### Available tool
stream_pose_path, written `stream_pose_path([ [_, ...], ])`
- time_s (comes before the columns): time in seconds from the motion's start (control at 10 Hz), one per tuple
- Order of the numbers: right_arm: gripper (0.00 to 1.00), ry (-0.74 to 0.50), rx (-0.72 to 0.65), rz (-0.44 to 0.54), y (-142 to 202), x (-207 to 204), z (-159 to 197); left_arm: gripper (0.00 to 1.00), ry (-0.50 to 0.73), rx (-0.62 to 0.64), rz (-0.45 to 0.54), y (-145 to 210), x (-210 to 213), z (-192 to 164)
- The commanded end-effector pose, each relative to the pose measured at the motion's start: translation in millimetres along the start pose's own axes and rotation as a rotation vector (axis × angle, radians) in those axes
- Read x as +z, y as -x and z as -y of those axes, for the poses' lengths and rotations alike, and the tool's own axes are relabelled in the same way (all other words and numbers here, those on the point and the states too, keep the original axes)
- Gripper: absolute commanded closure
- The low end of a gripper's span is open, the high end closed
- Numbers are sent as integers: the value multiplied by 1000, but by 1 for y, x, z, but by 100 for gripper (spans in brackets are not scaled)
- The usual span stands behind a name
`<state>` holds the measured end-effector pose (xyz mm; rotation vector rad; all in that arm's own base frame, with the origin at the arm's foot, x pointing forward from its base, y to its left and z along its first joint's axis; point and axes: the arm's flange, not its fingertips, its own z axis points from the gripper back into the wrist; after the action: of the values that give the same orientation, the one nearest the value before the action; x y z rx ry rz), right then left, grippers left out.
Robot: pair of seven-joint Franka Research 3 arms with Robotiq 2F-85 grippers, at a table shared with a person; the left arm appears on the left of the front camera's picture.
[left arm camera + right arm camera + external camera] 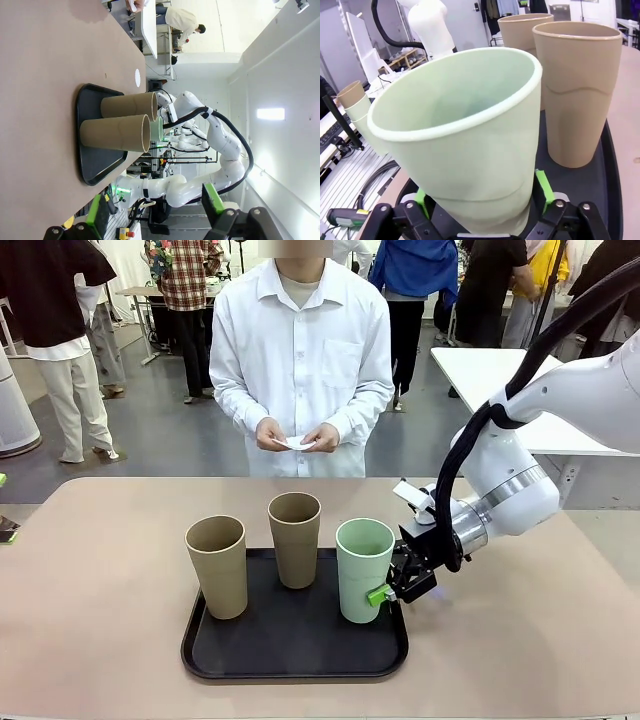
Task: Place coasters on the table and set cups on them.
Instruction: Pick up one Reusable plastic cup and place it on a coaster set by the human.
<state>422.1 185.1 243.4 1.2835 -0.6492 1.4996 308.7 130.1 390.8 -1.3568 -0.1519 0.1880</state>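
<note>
Three cups stand on a black tray on the table: a tan cup at the left, a second tan cup behind the middle, and a mint green cup at the right. My right gripper reaches in from the right, shut on the mint cup's lower part. In the right wrist view the green pads press both sides of the mint cup. My left gripper is open and holds nothing. Across the table, the person holds white coasters in both hands.
The left wrist view looks along the table from the side at the tray, both tan cups and the right arm. A small white round spot lies near the table's far edge. A white table stands behind at the right.
</note>
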Motion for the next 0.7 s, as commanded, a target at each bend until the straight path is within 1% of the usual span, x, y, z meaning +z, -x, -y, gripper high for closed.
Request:
stream_pose_path([
  [0.0, 56, -34, 33, -6, 2, -1, 7, 0, 16, -7, 6, 0, 1, 1],
  [0.1, 77, -42, 31, -4, 2, 0, 7, 0, 16, -7, 6, 0, 1, 1],
  [0.2, 100, -44, 31, -3, 2, 1, 7, 0, 16, -7, 6, 0, 1, 1],
  [0.4, 100, -43, 39, -8, 2, 2, 6, 0, 16, -7, 6, 0, 1, 1],
  [0.5, 74, 2, 18, 20, -2, 6, 2, 0, 16, -7, 6, 0, 1, 1],
  [0.6, 74, 20, -1, 60, -14, 16, -8, 0, 16, -7, 6, 0, 1, 1],
])
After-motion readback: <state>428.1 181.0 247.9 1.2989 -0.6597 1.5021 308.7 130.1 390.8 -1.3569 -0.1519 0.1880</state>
